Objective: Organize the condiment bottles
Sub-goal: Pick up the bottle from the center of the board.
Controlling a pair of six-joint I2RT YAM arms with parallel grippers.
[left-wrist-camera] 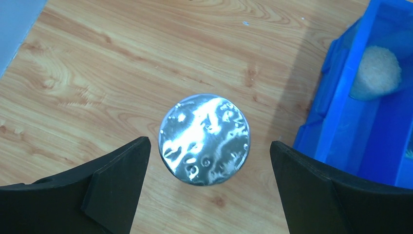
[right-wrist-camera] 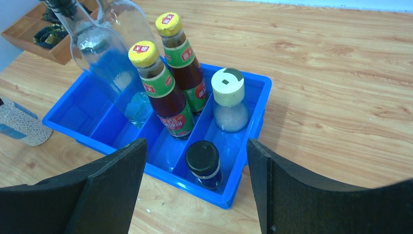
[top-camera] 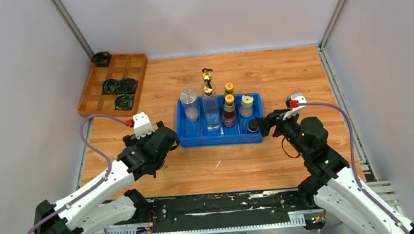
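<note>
The left gripper (left-wrist-camera: 209,152) hangs spread wide, a round silver-lidded jar (left-wrist-camera: 205,139) directly beneath it. The jar is probably rigid, slick and breakable, so pinch its sides just under the lid.

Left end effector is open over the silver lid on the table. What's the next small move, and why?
Probably ease the left end effector down and close on the silver-lidded jar. The jar stands on the table beside the blue bin, not in it, and sits roughly centred between the open fingers, ungripped.
</note>
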